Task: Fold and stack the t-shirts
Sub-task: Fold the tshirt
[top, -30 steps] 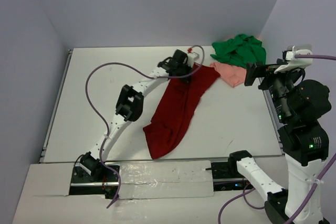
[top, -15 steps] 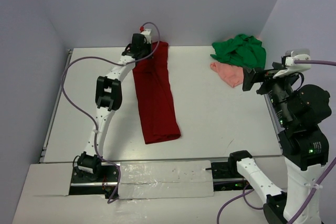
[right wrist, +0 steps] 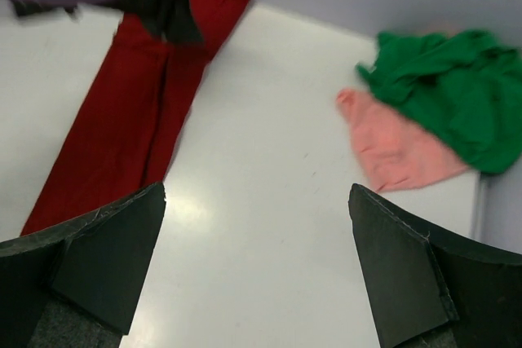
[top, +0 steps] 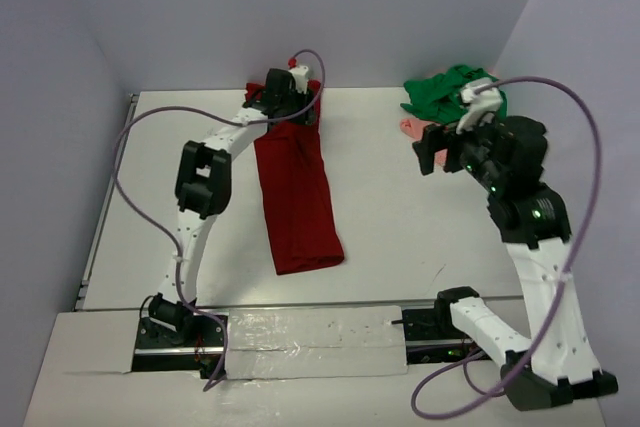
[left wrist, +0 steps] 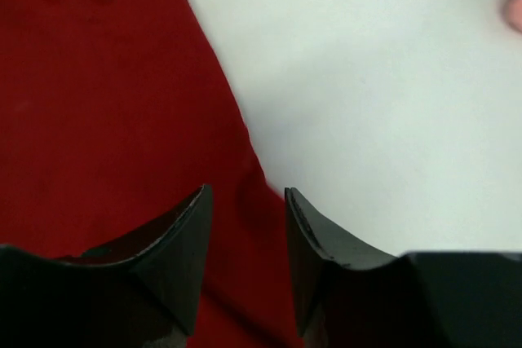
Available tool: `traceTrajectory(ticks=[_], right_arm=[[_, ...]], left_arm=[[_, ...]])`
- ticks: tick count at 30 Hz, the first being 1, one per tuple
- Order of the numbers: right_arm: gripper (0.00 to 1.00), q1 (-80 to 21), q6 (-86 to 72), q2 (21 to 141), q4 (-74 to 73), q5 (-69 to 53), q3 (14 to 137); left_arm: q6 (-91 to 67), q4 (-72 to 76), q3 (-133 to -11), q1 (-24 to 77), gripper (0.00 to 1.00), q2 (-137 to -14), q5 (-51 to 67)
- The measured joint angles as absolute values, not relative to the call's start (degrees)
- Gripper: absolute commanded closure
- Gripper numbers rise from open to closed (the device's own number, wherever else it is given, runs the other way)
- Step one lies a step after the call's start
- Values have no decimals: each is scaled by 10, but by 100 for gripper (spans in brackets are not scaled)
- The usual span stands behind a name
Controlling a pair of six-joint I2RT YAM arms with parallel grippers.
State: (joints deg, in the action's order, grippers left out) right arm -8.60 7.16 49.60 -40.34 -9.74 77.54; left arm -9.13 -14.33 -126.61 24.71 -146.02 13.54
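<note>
The dark red t-shirt [top: 295,197] lies as a long narrow strip on the table, running from the back wall toward the front. My left gripper [top: 290,97] is at its far end, by the back wall. In the left wrist view its jaws [left wrist: 247,197] stand apart, with the red cloth [left wrist: 106,103] below and between them along its edge. At the back right, the green t-shirt [top: 455,95] is bunched up, with the pink t-shirt [top: 410,127] beside it. My right gripper [top: 430,152] hovers wide open [right wrist: 257,201] over bare table, between the red cloth [right wrist: 122,128] and the pink t-shirt [right wrist: 391,148] and green t-shirt [right wrist: 444,87].
The white table [top: 400,227] is closed in by lilac walls at the back and both sides. A metal rail [top: 105,197] runs along its left edge. The left arm's purple cable [top: 140,147] loops over the table's left part.
My left gripper carried the red shirt's far end leftward to the back wall, laying it straight, and its jaws have parted. My right arm has swung inward over the table.
</note>
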Motion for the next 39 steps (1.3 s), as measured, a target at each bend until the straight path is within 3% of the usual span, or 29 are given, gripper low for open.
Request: traceTrajectory(ticks=[5, 10, 14, 24, 39], right_arm=[[0, -118, 99, 574, -373, -131, 692], [0, -256, 158, 602, -333, -80, 618], [0, -361, 196, 651, -286, -37, 604], [0, -601, 285, 794, -169, 158, 502], [0, -728, 327, 896, -116, 244, 477]], left_arm=[[-75, -151, -1087, 233, 46, -1209, 98], [-53, -121, -980, 171, 43, -927, 47], [-53, -123, -909, 82, 43, -791, 34], [-19, -219, -662, -57, 42, -688, 85], [-13, -215, -586, -144, 42, -629, 175]])
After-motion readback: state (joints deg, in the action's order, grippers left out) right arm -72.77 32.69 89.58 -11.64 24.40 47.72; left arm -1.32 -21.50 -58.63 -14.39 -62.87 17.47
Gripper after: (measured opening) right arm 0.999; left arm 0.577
